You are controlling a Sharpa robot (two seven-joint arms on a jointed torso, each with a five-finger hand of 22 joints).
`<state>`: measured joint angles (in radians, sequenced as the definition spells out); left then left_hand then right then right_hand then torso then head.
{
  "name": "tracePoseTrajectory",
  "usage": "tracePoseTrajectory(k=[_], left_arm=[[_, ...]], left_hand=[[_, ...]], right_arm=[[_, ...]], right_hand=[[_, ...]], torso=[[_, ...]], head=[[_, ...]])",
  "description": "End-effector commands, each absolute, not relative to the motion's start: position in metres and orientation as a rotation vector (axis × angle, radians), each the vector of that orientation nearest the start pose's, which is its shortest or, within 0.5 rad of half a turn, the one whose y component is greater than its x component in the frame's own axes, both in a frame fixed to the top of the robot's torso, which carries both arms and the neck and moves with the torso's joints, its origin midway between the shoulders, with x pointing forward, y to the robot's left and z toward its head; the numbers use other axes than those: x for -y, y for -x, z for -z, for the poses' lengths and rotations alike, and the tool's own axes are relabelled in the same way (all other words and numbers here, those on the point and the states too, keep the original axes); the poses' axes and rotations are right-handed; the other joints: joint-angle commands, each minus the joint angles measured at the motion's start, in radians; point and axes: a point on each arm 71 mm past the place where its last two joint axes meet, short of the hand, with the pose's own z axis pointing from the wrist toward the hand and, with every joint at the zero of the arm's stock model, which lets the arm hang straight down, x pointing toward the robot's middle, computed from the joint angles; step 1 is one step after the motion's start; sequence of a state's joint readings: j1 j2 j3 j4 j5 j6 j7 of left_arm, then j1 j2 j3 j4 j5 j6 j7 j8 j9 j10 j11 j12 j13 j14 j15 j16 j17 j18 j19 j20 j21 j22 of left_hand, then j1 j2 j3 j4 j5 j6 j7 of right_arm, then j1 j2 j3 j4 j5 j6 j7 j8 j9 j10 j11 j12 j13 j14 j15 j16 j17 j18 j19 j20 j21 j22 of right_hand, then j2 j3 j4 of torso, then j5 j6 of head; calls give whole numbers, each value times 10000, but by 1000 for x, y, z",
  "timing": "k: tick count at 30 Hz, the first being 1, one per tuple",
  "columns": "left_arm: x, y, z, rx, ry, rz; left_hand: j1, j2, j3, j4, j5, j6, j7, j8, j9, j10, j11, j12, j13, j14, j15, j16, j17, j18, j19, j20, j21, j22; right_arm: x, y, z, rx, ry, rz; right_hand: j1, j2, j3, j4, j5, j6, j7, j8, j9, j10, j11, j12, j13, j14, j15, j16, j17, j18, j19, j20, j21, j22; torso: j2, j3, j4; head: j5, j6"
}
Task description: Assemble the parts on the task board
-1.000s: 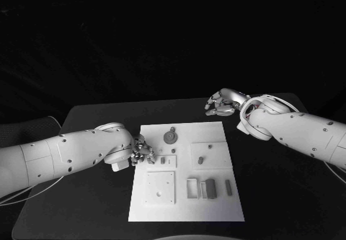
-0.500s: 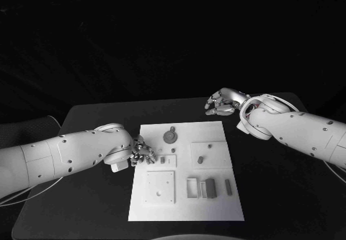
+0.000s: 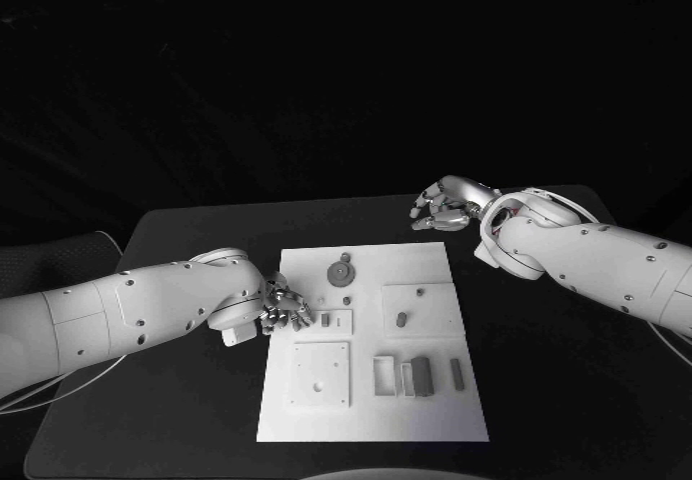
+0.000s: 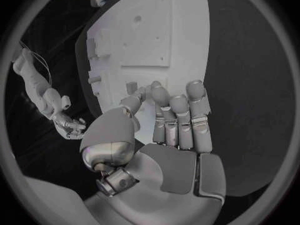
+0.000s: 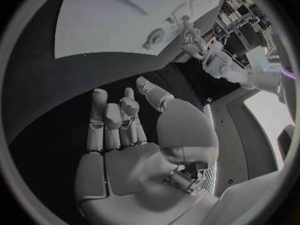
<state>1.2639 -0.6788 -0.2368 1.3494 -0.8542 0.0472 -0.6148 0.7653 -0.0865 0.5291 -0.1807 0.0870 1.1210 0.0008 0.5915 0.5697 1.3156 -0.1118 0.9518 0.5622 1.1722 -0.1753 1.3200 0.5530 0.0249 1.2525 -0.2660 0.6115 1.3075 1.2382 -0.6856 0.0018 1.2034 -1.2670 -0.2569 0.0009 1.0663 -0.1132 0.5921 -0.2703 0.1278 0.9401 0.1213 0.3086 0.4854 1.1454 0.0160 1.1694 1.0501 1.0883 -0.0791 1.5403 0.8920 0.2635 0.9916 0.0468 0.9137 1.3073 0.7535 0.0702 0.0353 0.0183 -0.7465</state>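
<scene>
The white task board (image 3: 433,265) lies in the middle of the black table. On it are a round disc (image 3: 342,272), two small pegs (image 3: 401,320), a square plate (image 3: 320,375) and several upright rectangular pieces (image 3: 421,376). My left hand (image 3: 283,311) hovers at the board's left edge with its fingers curled and nothing in them. Its fingertips (image 4: 156,92) are close to a small part (image 4: 131,87) without gripping it. My right hand (image 3: 447,206) hangs over the table beyond the board's far right corner, loosely curled with an empty palm (image 5: 134,150).
Black table (image 3: 188,230) surrounds the board on all sides, with wide bare strips to its left and right. The right forearm (image 3: 591,260) slants over the table's right side. The board's near edge (image 3: 372,438) is close to the table's front.
My left hand has shifted very slightly at the board's left edge. The right arm and the parts have not moved.
</scene>
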Motion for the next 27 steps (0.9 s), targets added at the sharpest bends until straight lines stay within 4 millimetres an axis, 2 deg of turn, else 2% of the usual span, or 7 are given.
tracePoseTrajectory(k=[1, 9, 27], left_arm=[[-197, -483, 275, -24656, 4292, 2927], [-198, -483, 275, -24565, 4468, 3019], [-199, -483, 275, -24608, 4468, 3022]], left_hand=[[66, -8, 25, 42, -50, -39, -16, -3, -17, -22, 25, 65, -17, -30, 21, 79, -20, 141, -36, 4, 15, 109], [148, 51, 27, 8, 32, -32, -18, 12, -23, -18, 22, 82, -19, -27, 18, 98, -30, 139, -33, 5, 27, 116], [124, -56, -35, 47, 47, -23, -25, 29, -39, -16, 16, 101, -26, -24, 18, 121, -50, 140, -28, 2, 40, 119]], right_arm=[[213, -551, 172, -16806, -148, -6771], [213, -552, 173, -16831, -146, -6764], [213, -552, 173, -16859, -140, -6763]], right_hand=[[-84, -31, -2, 45, 40, 25, 68, -38, 17, -75, 6, -7, -15, 30, -59, -50, -9, -17, -70, 24, -68, 171], [-82, -29, 0, 46, 41, 26, 69, -39, 19, -75, 7, -7, -15, 30, -57, -49, -9, -17, -69, 23, -68, 171], [-81, -30, 0, 48, 41, 27, 70, -41, 22, -75, 9, -5, -16, 30, -55, -47, -10, -17, -69, 23, -68, 171]], torso=[[0, 2, -1], [0, 6, -5], [-1, -1, -1]], head=[[2, 4], [2, 10], [-7, 4]])
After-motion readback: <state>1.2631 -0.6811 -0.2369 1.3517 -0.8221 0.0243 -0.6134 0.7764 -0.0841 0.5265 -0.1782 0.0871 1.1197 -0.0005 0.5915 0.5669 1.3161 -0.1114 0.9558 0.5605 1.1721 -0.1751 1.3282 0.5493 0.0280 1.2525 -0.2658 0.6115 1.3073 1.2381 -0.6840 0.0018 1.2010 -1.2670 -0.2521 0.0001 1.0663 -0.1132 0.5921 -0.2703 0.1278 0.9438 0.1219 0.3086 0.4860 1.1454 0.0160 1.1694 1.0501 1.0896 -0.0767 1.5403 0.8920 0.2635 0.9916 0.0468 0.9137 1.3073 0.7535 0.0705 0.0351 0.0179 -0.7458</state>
